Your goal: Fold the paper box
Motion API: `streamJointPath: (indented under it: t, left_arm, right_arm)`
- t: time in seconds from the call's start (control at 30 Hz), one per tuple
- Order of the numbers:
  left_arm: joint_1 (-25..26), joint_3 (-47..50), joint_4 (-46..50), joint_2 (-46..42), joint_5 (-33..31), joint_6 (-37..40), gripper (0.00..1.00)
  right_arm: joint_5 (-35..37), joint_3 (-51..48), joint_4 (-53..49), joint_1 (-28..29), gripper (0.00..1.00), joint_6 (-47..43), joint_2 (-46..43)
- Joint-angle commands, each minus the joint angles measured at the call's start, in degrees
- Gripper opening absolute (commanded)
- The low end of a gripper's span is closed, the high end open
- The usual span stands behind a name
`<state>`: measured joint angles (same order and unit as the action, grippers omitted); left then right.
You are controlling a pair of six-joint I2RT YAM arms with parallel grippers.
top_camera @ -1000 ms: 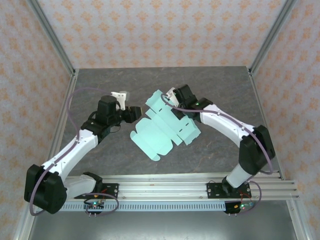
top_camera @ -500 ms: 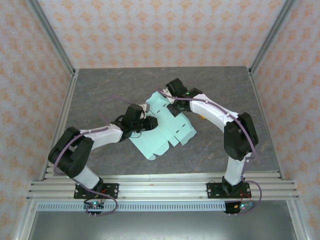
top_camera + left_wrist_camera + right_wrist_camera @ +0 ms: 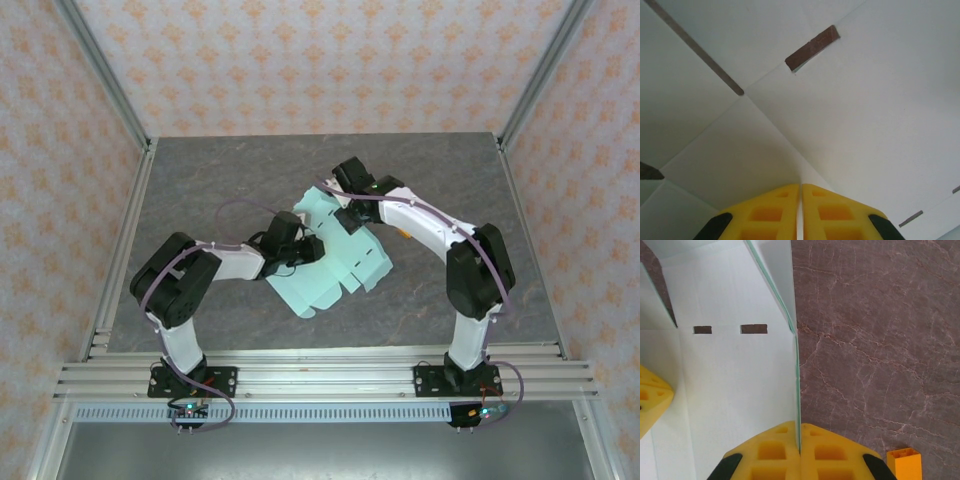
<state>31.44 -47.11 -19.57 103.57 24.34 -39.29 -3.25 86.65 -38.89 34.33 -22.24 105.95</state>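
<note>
The paper box (image 3: pixel 335 265) is a pale mint die-cut sheet lying open near the middle of the grey desk (image 3: pixel 220 180). The left fingers (image 3: pixel 787 210) are nearly shut over the flat card near its middle. The right fingers (image 3: pixel 790 450) pinch an upright edge of the card at 12 o'clock. A small orange block (image 3: pixel 903 462) sits on the desk just beside them, at the bottom right in the right wrist view.

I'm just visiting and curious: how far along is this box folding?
Early. Done: little; the paper box lies mostly flat. In hand: only the right gripper pinches it, one edge flap raised. To do: raising the walls and tucking tabs.
</note>
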Motion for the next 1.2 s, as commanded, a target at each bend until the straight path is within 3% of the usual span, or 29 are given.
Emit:
streamJointPath:
  t: [0.0, 0.27, 0.77, 1.03, 1.17]
  left_arm:
    - [1.2, -0.7, -1.7, 2.2, -3.0, -1.3, 0.09]
    - [1.7, -0.3, -7.8, 7.7, -3.5, -5.9, 0.08]
    - [2.5, -0.1, -11.5, 11.2, -4.0, -8.1, 0.07]
    - [2.5, 0.7, -13.4, 12.1, -4.1, -8.9, 0.07]
    - [2.4, 1.0, -13.2, 11.6, -4.2, -8.6, 0.07]
  right_arm:
    - [-1.0, 2.8, -0.5, -0.1, 0.00, 2.4, 1.0]
    - [4.0, 2.6, -0.3, 3.2, 0.00, 5.8, 1.4]
    - [3.9, 4.8, 0.0, 10.3, 0.00, 13.0, 3.6]
    - [3.7, 3.9, 0.7, 11.5, 0.00, 14.9, 4.1]
    - [7.1, 4.3, 0.2, 11.4, 0.00, 14.1, 4.2]
